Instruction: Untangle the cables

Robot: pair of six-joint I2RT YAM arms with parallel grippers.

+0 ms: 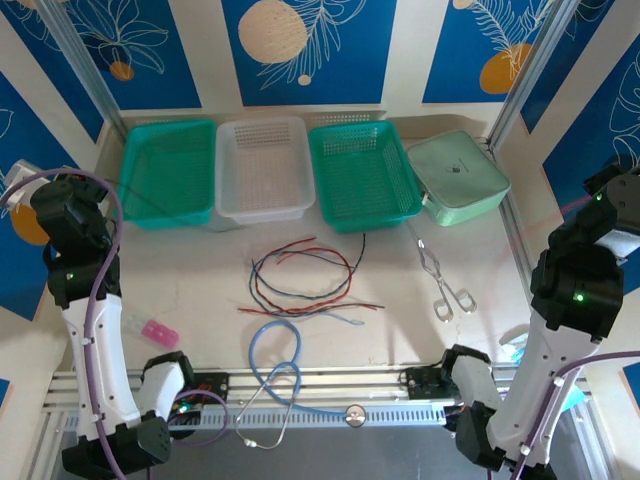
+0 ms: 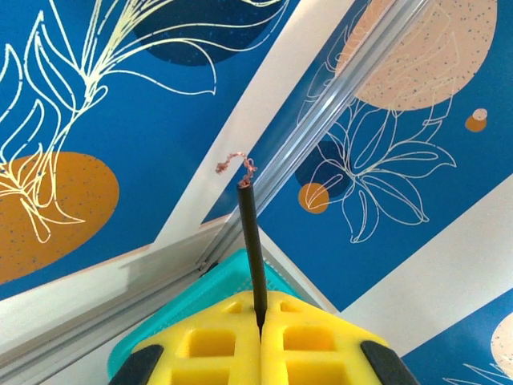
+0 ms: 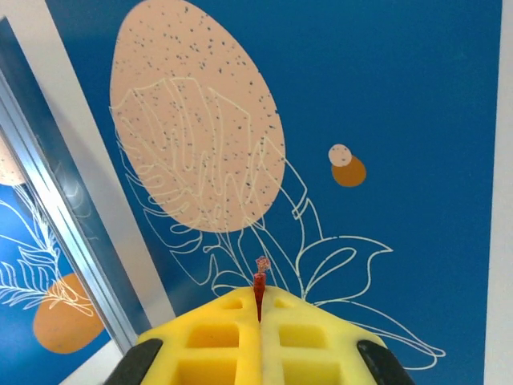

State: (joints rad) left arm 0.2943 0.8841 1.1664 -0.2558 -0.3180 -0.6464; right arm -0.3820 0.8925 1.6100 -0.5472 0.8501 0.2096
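**A:** Any text, labels or numbers to read in there?

**B:** Nope, nothing legible. The wall panels are just leaf art, no lettering. The green case has a tiny dark mark on top, way too small to make out.

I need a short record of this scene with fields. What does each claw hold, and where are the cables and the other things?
left claw: shut on black wire end, bare copper at its tip
right claw: shut on red wire end
cables: red, black and blue-grey, curled together
behind cables: left teal basket, white basket, right teal basket
right of cables: metal tongs
nearer the arms: light-blue tube
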